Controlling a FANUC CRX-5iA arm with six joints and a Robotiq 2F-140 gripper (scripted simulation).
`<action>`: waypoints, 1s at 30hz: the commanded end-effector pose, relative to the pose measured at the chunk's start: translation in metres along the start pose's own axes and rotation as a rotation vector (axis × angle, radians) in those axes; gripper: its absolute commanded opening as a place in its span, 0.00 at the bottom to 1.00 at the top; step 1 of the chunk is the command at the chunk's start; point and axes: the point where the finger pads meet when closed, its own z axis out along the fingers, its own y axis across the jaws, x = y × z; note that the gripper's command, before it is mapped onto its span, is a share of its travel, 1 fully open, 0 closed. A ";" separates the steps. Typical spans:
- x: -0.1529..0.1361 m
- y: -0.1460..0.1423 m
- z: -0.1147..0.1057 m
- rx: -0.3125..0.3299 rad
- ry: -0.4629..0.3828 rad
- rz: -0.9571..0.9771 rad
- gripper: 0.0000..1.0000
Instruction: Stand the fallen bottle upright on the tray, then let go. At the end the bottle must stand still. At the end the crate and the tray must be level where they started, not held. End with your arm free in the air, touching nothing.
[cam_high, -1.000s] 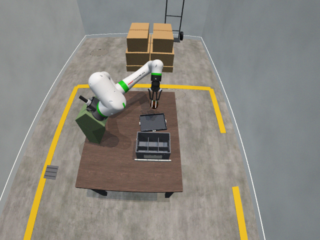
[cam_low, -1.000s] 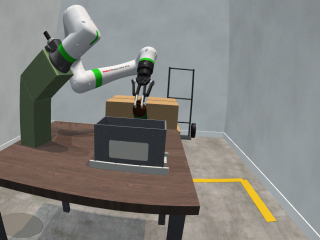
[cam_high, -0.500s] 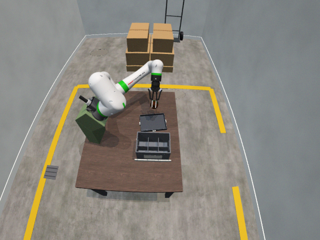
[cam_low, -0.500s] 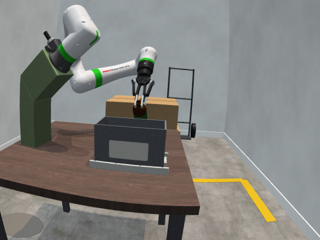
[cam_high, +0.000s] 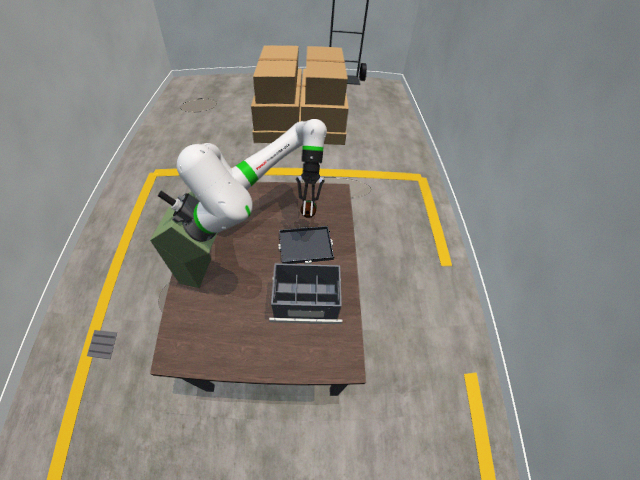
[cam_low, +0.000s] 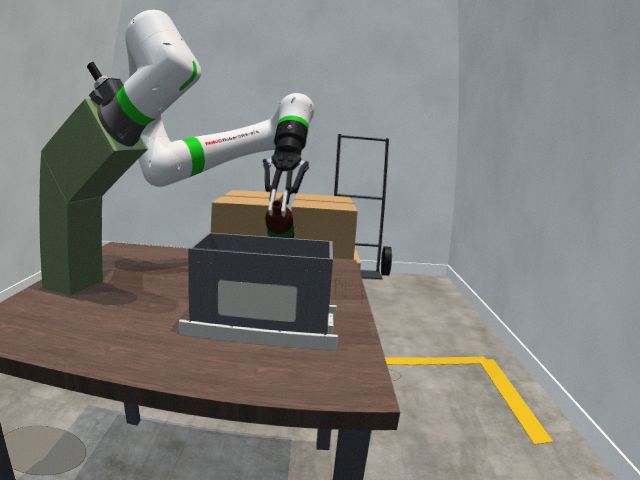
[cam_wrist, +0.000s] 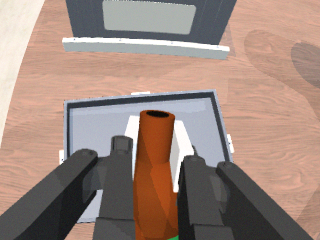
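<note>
My gripper (cam_high: 308, 207) (cam_low: 277, 210) (cam_wrist: 154, 134) is shut on the neck of the brown bottle (cam_high: 308, 213) (cam_low: 279, 223) (cam_wrist: 156, 195). The bottle has a green lower part and hangs in the air, tilted far over, with its mouth leaning toward the crate. Its base is hidden in every view. The shallow dark tray (cam_high: 316, 252) (cam_wrist: 100, 125) lies flat on the table and holds nothing that I can see; a shadow falls on its back part. The crate (cam_high: 279, 310) (cam_low: 206, 289) (cam_wrist: 85, 20) stands level in front of the tray and hides it in the exterior view.
Light strips (cam_high: 305, 320) (cam_low: 258, 334) (cam_wrist: 145, 47) run along the crate's foot, and small light stops sit around the tray. The arm's green pedestal (cam_high: 183, 258) (cam_low: 77, 232) stands at the table's left. Stacked cardboard boxes (cam_high: 276, 85) (cam_low: 330, 227) stand behind the table.
</note>
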 end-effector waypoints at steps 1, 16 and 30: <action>0.000 0.000 0.000 0.000 0.000 0.000 0.00; 0.000 0.000 0.000 0.000 0.013 0.000 0.00; -0.001 0.000 0.000 -0.001 0.084 0.000 0.00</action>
